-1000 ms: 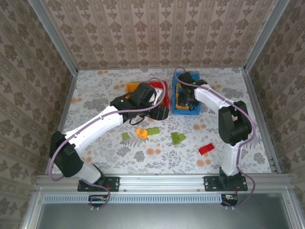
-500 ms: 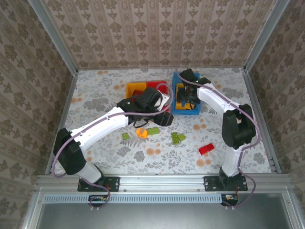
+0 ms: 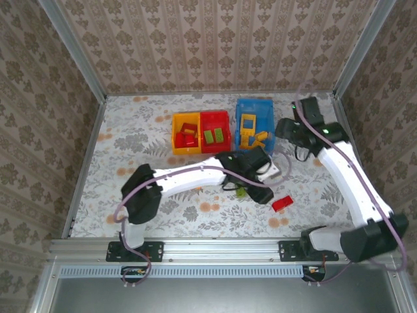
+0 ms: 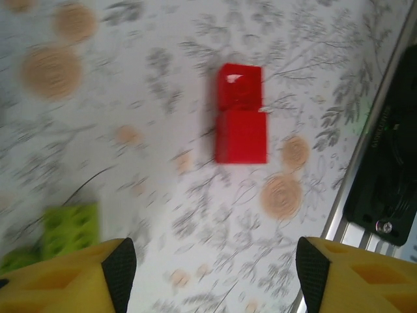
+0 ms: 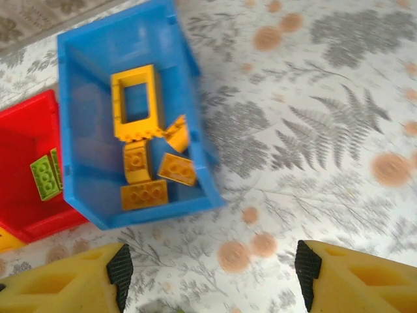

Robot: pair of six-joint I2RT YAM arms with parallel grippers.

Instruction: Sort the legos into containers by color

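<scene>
I am holding my left claw [image 4: 208, 277] spread and empty above the red lego [image 4: 241, 124] at twelve o'clock, likely lining up a pick. My right claw [image 5: 208, 277], also spread and empty, is hovering with the blue bin [image 5: 197, 140] of yellow bricks [image 5: 144, 194] at eleven o'clock.

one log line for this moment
left gripper open, empty, near red lego | right gripper open, empty, near blue bin holding yellow legos | sorting unfinished
</scene>
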